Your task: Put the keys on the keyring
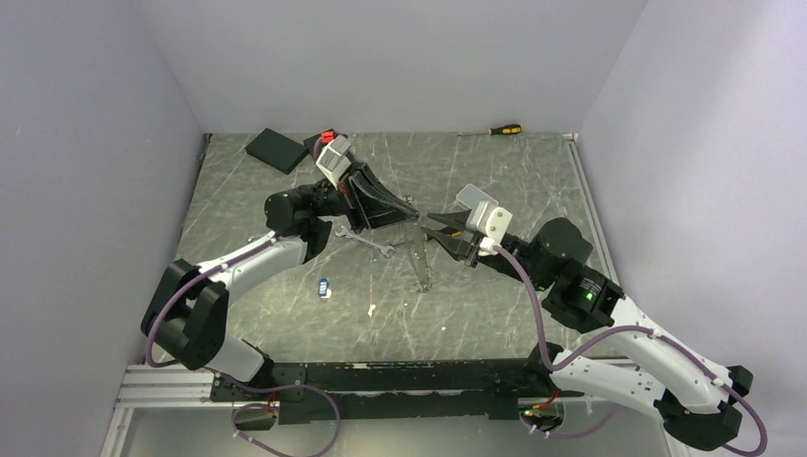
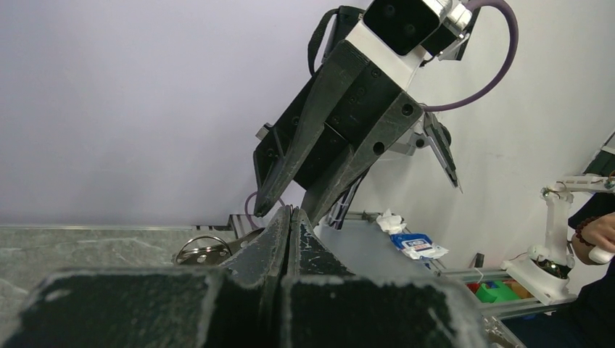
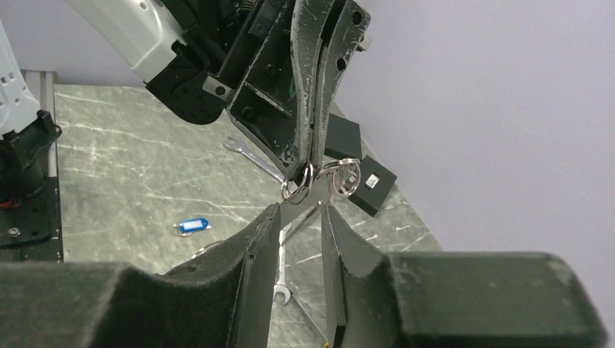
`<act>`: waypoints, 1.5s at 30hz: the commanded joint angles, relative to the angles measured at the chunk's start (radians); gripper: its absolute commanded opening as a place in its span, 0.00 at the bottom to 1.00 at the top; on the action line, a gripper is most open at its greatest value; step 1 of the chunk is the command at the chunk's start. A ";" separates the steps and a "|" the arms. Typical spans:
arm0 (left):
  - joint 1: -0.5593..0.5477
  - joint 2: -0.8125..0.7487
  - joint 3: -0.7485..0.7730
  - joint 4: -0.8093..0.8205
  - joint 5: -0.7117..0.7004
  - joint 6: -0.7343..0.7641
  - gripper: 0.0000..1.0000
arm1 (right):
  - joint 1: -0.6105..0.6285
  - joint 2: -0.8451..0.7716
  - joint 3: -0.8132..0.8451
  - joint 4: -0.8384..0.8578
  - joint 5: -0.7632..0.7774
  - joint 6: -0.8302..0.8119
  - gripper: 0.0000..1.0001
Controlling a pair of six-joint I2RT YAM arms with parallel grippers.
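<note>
Left gripper (image 3: 306,161) pinched the keyring (image 3: 298,183); beneath it a key (image 3: 281,272) pointed downward between right gripper (image 3: 300,210) half-spread jaws, second key (image 3: 250,152) behind.

Overhead view; close wrist views, mutually facing.

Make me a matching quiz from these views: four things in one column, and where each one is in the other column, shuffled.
Things:
1. screwdriver
2. blue tag
3. flat black box
4. keyring

Places:
A. at the tips of the left gripper's closed jaws
B. far left corner of the table
C. far edge of the table, right of centre
D. near half of the table, left of centre

Pairs: 1-C, 2-D, 3-B, 4-A
</note>
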 commanded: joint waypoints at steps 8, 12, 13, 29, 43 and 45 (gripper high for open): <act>-0.021 -0.024 0.035 0.073 0.003 -0.010 0.00 | -0.013 -0.001 0.042 0.013 0.021 -0.040 0.30; -0.028 -0.022 0.030 0.073 0.005 -0.008 0.00 | -0.013 0.006 0.045 0.027 -0.002 -0.035 0.29; -0.029 -0.022 0.029 0.073 0.005 -0.006 0.00 | -0.014 0.010 0.048 0.027 -0.005 -0.035 0.29; -0.044 0.005 0.014 0.073 0.037 -0.004 0.00 | -0.015 0.038 0.082 0.021 -0.138 -0.040 0.09; -0.047 0.011 -0.017 0.073 0.045 0.033 0.00 | -0.015 0.036 0.084 0.029 -0.145 -0.018 0.01; -0.049 0.011 -0.022 0.073 0.051 0.036 0.00 | -0.015 0.036 0.078 0.033 -0.147 -0.020 0.00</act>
